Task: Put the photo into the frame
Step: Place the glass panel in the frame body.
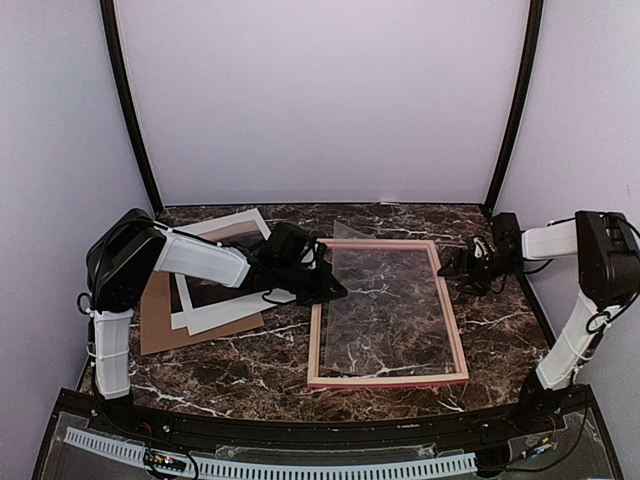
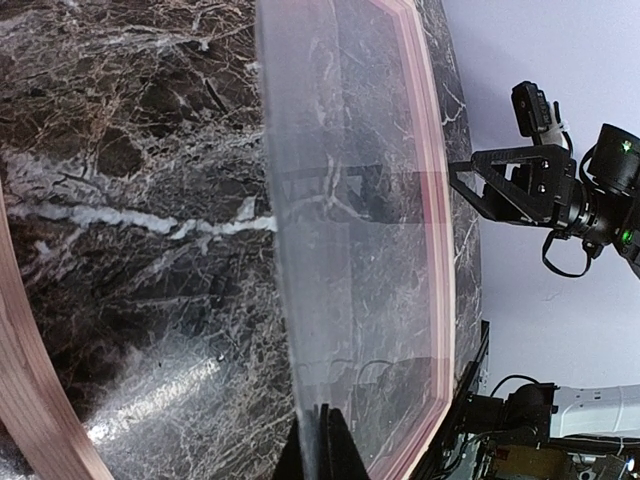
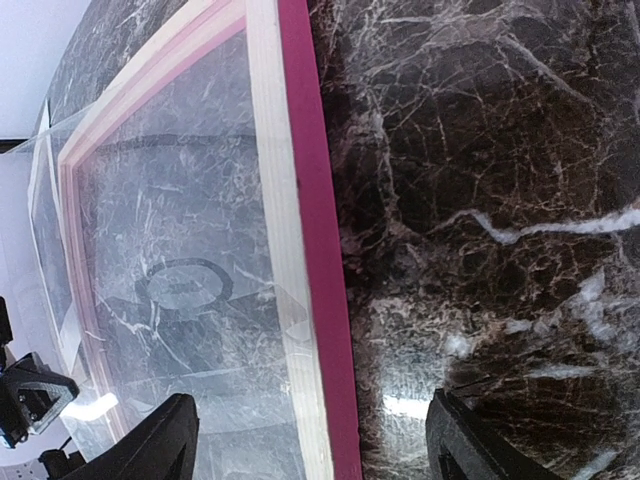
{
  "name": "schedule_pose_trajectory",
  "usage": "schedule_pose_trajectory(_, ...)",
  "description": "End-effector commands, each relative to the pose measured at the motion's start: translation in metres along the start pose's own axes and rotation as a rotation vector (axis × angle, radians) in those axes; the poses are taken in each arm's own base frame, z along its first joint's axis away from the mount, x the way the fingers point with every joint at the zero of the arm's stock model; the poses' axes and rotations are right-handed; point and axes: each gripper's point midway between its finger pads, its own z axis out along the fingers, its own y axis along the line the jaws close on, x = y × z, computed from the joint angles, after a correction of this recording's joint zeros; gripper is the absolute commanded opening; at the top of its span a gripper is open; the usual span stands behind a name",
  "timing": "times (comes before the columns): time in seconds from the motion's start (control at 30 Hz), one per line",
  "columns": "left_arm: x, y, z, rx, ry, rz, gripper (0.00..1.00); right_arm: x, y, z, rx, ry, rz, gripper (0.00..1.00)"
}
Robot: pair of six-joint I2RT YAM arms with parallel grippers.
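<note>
COUNT | frame (image 1: 388, 379): one, pink-edged | photo (image 1: 230, 315): one, white-bordered | clear sheet (image 2: 340, 260): one | brown cardboard board (image 1: 160, 335): one | robot arms: two, left arm (image 1: 200, 258) and right arm (image 1: 560, 240) | marble table (image 1: 260, 370): one

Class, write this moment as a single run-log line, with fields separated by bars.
left gripper: shut on clear sheet, tilted over frame | right gripper: open, beside frame's right edge | photo: on cardboard, outside frame
</note>
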Motion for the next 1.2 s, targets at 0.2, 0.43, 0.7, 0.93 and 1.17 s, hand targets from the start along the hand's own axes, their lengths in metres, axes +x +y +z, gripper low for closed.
schedule_pose_trajectory(0.2, -0.009, -0.014, -0.018, 0.012, -0.034, 0.029, 0.0, -0.005, 0.004, -0.006, -0.009, -0.035, -0.012, 0.8)
schedule_pose_trajectory(0.43, -0.01, -0.014, -0.021, 0.008, -0.04, 0.032, 0.0, -0.011, -0.006, -0.01, -0.002, -0.048, 0.009, 0.79)
schedule_pose_trajectory(0.7, -0.011, -0.014, -0.021, 0.008, -0.037, 0.036, 0.0, -0.01, -0.007, -0.01, 0.003, -0.045, 0.009, 0.79)
schedule_pose_trajectory(0.93, -0.01, -0.012, -0.021, 0.005, -0.034, 0.037, 0.0, -0.008, -0.008, -0.01, 0.005, -0.042, 0.008, 0.79)
schedule_pose_trajectory(1.17, -0.013, -0.012, -0.02, 0.004, -0.036, 0.042, 0.0, -0.008, -0.008, -0.009, 0.004, -0.039, 0.006, 0.79)
